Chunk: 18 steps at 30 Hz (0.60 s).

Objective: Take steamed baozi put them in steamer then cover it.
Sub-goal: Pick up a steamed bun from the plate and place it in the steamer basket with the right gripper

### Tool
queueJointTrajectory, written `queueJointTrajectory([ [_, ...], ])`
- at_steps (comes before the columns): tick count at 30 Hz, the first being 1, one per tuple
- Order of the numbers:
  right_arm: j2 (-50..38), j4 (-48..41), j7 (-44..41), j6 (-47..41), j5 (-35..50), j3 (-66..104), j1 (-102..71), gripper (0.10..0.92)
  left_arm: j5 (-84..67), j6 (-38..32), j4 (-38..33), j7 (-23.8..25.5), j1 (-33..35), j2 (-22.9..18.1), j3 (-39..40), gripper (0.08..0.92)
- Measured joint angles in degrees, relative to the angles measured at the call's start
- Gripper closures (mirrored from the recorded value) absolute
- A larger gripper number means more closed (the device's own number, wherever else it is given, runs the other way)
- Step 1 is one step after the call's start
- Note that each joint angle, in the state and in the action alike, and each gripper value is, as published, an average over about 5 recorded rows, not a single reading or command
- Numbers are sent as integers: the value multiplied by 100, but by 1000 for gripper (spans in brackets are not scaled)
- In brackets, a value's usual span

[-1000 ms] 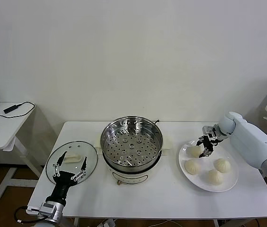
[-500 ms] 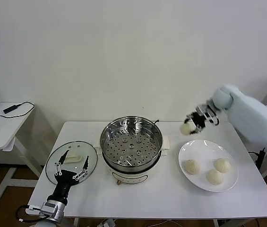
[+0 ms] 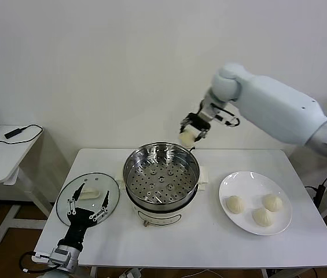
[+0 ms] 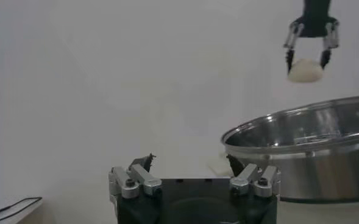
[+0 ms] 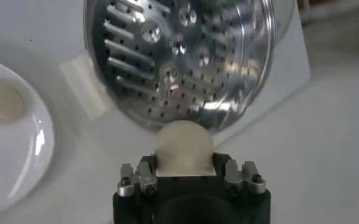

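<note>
My right gripper is shut on one cream-white steamed baozi and hangs in the air above the far right rim of the steamer, a shiny steel pot with a bare perforated tray. The right wrist view shows that baozi between the fingers, with the steamer below it. Three more baozi lie on the white plate at the right. My left gripper stands open well above the glass lid at the table's left.
The lid has a white handle in its middle. A small side table with a mouse and a cable stands beyond the left edge. The white wall rises close behind the steamer.
My right gripper lifted one baozi off the plate and carried it up and to the left, to above the steamer's far rim. The left arm barely moved.
</note>
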Motion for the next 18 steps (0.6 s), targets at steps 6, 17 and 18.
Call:
queueJointTrajectory([
  [6,395,-43,49,143,-471,-35,-261,405,2,-51,-8,21,19,10,-18,177],
  [17,905,-474,143,253,-1277,191,-833,400,43,-162,-17,81,68,33,-72,177],
  [18,946,-527,152,265,-1345,225,-877,400,51,-174,-8,89,72,37,-77,177],
])
